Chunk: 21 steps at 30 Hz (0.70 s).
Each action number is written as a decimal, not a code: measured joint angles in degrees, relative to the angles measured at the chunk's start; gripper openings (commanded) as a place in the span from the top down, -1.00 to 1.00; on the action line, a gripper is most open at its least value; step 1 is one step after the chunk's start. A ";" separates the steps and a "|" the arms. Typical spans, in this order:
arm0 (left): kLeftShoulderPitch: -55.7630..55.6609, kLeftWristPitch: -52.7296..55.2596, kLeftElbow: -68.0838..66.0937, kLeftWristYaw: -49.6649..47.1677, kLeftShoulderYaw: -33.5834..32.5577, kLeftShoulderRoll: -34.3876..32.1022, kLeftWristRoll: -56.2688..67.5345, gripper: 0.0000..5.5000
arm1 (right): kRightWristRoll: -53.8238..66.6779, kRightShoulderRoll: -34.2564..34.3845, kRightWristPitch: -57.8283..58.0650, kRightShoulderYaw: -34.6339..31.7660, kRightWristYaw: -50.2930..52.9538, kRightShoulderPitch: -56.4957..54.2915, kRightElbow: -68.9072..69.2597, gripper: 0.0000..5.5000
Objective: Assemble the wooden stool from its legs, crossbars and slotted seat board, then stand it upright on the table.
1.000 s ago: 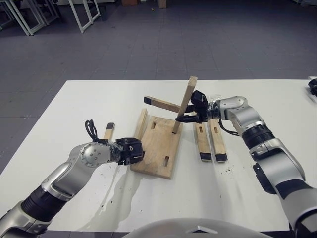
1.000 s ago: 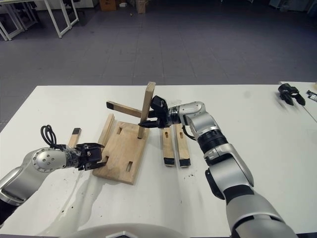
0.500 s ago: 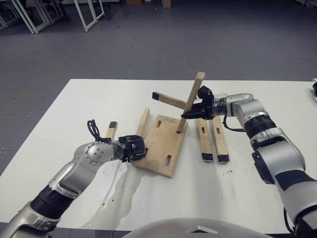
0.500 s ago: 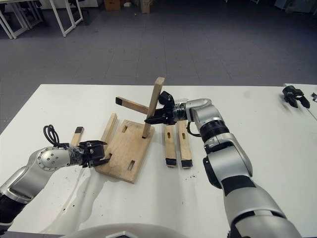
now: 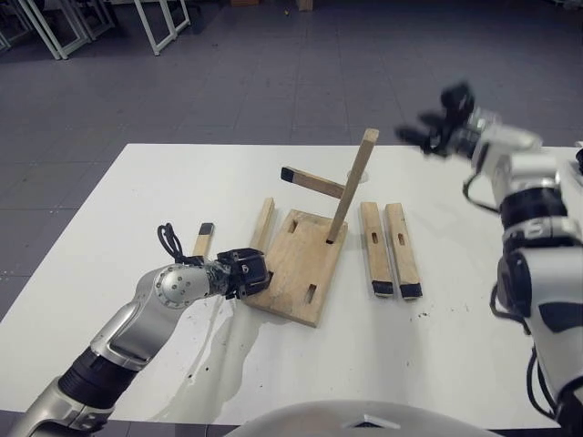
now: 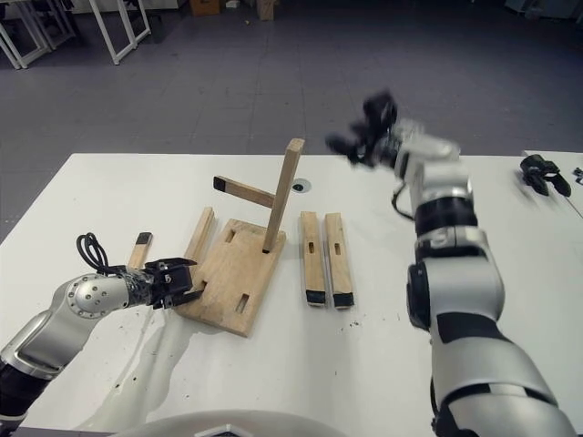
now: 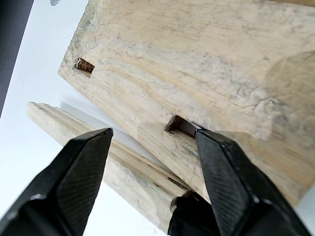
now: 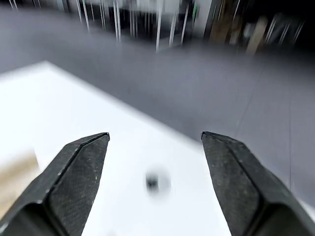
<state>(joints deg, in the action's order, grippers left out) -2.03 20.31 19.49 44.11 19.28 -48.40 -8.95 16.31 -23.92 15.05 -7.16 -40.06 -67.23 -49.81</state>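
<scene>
Tilt is the risk in the head view: the leg (image 5: 349, 191) leans unsupported in a slot of the seat board (image 5: 296, 269), with the right gripper (image 5: 435, 123) raised well away.

Left wrist view: the left gripper (image 7: 152, 135) gapes wide across the board's edge, so a nudge could topple the leg.

Right wrist view: fingers (image 8: 74, 182) are spread and hold nothing.

Leg (image 5: 352, 186) upright in seat board (image 5: 296, 267)
</scene>
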 measured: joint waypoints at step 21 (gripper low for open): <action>0.80 1.16 1.04 -0.93 -0.18 1.96 -1.41 -0.13 | 10.43 13.25 21.40 3.89 2.66 10.83 33.45 -0.24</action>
<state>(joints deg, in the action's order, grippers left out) -1.23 21.46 20.52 43.18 19.10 -46.44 -10.36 26.74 -10.68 36.44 -3.27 -37.40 -56.40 -16.36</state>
